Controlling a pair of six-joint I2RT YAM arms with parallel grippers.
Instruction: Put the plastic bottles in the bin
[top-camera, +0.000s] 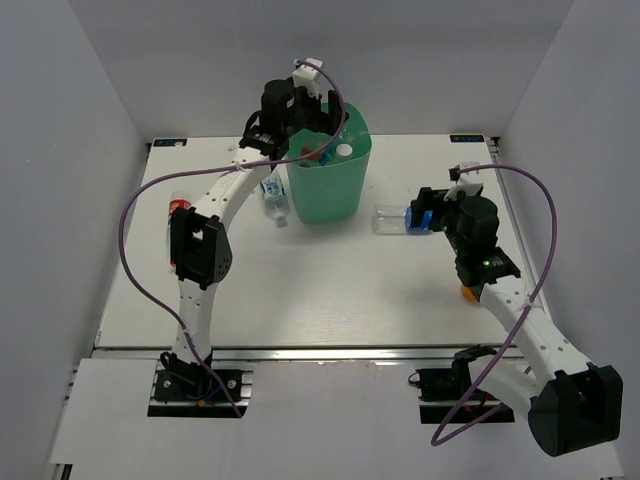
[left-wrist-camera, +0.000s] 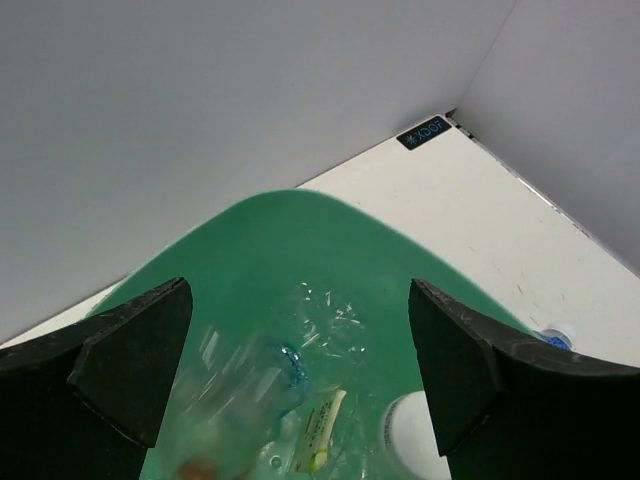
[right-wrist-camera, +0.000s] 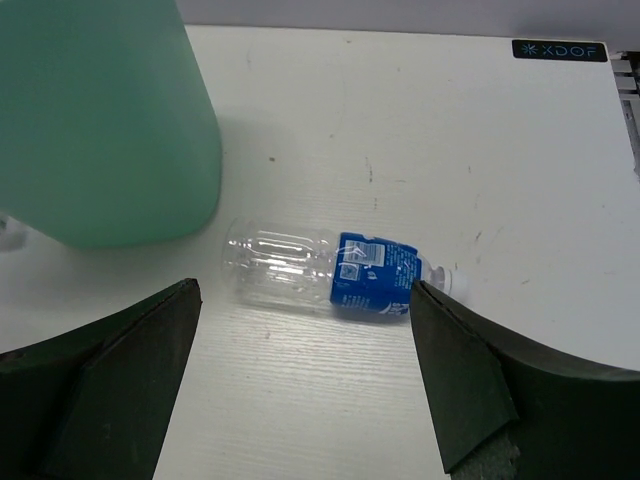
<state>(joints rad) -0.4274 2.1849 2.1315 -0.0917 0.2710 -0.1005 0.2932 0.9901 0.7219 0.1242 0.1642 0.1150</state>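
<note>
Left hand (left-wrist-camera: 300, 335) spread over bin (top-camera: 325, 195) | right hand (right-wrist-camera: 300, 300) spread by blue-label bottle (right-wrist-camera: 330, 268)

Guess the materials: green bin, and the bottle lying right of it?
Bin: looks like opaque moulded plastic, mint green, smooth with a soft sheen. Bottle: thin clear plastic, glossy; the table shows through its ribbed body. Its blue label looks like printed film, possibly paper.
</note>
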